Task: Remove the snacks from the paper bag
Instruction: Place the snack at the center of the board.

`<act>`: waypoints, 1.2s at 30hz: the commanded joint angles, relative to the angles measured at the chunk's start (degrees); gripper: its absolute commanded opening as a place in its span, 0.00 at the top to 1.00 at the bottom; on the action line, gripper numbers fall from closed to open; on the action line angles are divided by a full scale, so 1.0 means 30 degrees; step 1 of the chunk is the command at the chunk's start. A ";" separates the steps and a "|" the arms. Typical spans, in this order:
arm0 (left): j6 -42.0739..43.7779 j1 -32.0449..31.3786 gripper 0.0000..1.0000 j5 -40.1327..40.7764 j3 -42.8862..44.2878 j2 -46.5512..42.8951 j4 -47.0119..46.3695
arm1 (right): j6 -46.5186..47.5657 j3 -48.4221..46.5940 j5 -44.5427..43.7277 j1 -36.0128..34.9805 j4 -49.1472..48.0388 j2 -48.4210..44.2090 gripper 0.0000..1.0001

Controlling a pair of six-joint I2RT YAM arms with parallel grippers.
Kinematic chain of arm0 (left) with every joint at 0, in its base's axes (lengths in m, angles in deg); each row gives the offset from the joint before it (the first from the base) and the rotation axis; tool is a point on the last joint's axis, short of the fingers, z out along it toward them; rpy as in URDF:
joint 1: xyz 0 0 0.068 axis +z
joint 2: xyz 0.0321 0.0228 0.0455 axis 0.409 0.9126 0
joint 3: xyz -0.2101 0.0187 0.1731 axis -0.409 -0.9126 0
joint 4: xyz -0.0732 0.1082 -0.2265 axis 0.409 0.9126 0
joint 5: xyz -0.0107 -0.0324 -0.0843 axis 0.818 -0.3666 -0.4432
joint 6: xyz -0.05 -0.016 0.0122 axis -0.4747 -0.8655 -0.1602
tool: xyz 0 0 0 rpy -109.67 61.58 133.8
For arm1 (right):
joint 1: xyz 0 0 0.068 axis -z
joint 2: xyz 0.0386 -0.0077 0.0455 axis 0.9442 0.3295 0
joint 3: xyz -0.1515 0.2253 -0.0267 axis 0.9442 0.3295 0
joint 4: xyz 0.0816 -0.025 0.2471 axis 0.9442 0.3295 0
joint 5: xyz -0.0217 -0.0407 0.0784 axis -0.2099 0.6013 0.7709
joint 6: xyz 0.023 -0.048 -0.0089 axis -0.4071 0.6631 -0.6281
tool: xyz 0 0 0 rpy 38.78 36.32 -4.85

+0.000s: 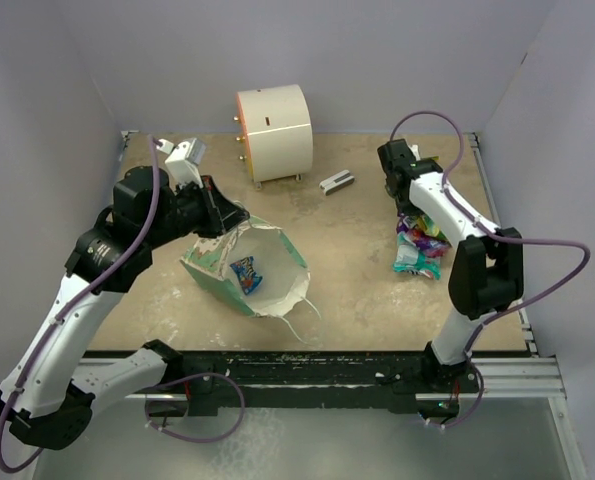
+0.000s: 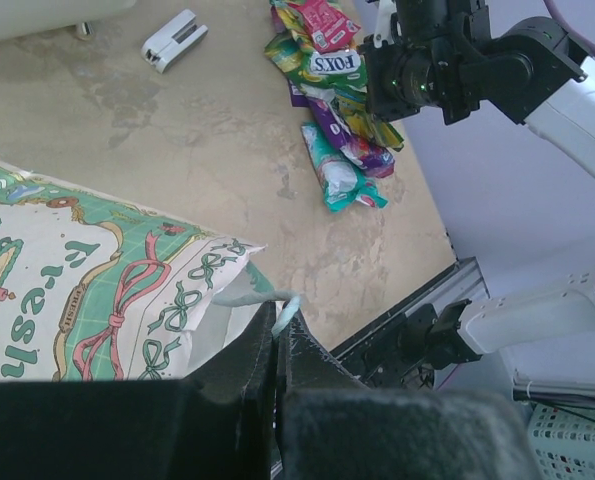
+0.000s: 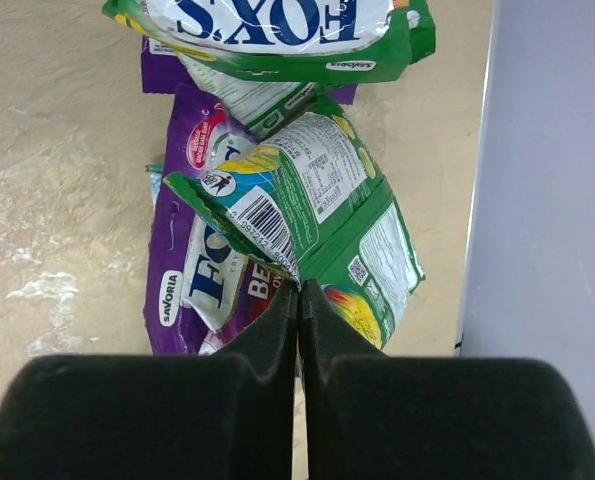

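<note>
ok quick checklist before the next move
1. left pincer shut on the paper bag handle: ok
2. bag mouth open toward the top camera: ok
3. bag emptied: not ok, one blue packet lies inside
4. right pincer free to reach in: not ok, its fingers are shut on a green packet corner
5. snack pile lies apart from the bag: ok

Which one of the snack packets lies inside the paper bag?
The small blue packet, alone on the white inside of the paper bag. All other packets lie heaped on the table, outside it, except a green one held up in the right pincer.
</note>
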 commanded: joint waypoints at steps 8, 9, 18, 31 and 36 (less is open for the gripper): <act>-0.0037 0.0104 1.00 -0.0656 0.0417 0.0148 -0.1024 | -0.2446 0.0076 0.4293 0.0043 0.0023 0.0808 1.00; -0.0099 0.0104 1.00 -0.0874 0.0461 0.0169 -0.1166 | -0.2477 0.0229 0.4475 0.0049 -0.0177 0.0868 1.00; -0.1420 0.0102 1.00 -0.1830 -0.0703 -0.0541 -0.1619 | -0.3063 0.1536 0.6599 0.0050 -0.1967 0.1309 0.97; -0.2243 0.0104 1.00 -0.2712 -0.1218 -0.0451 0.0241 | -0.3245 0.2889 0.8171 0.0050 -0.3507 0.1259 0.83; -0.2880 0.0101 1.00 -0.1666 -0.1372 -0.0684 0.1757 | -0.2935 0.3146 0.8523 0.0050 -0.3701 0.0522 0.69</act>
